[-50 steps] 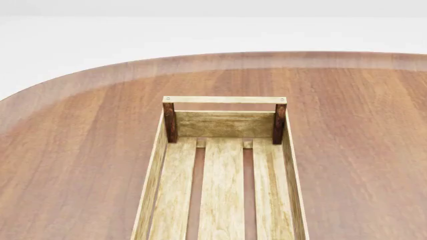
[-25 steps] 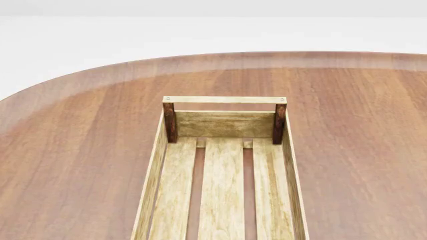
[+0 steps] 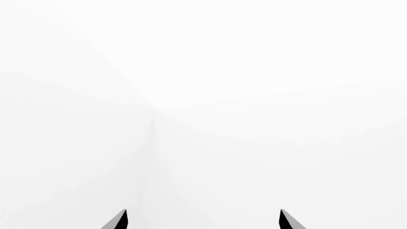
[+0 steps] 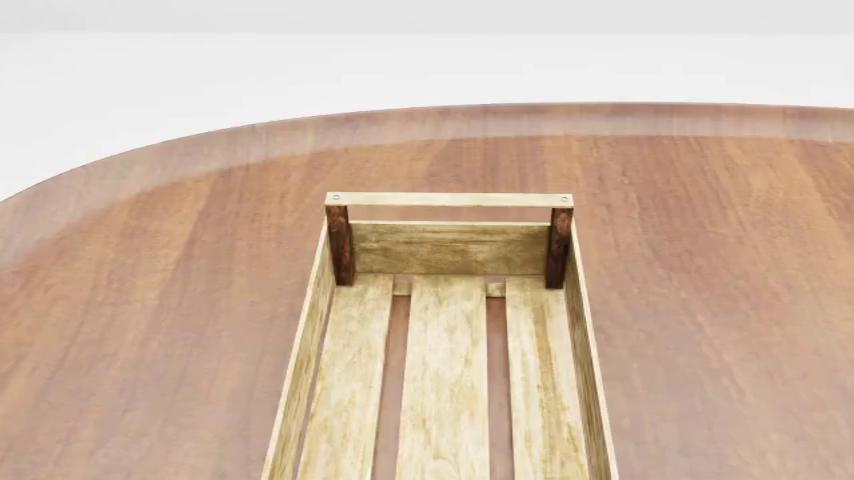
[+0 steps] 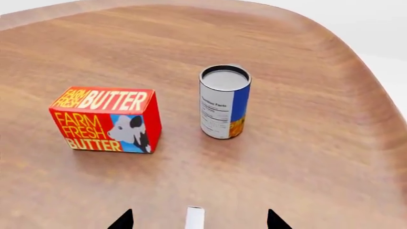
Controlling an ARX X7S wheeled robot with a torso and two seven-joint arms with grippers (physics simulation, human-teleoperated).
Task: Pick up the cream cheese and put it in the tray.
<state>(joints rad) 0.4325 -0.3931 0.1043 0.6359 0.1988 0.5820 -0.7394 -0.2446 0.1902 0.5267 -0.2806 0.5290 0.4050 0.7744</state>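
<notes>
The tray [image 4: 342,199], a long light-wood slatted crate with dark brown corner posts and a rail handle, lies on the table in the head view with nothing in it; neither gripper shows there. In the right wrist view, only a narrow white end of the cream cheese [image 5: 194,217] shows at the frame's edge, its logo hidden. My right gripper [image 5: 199,220] is open, its dark fingertips [image 5: 125,220] wide apart on either side of that white end, not touching it. My left gripper [image 3: 203,220] is open too, facing blank white space with nothing between its fingertips [image 3: 118,221].
On the brown wooden table [image 5: 305,157], beyond the right gripper, stand a red-orange butter box [image 5: 105,119] and an upright blue-orange can [image 5: 224,101]. The table's rounded edge [image 4: 160,150] curves round the far side of the tray.
</notes>
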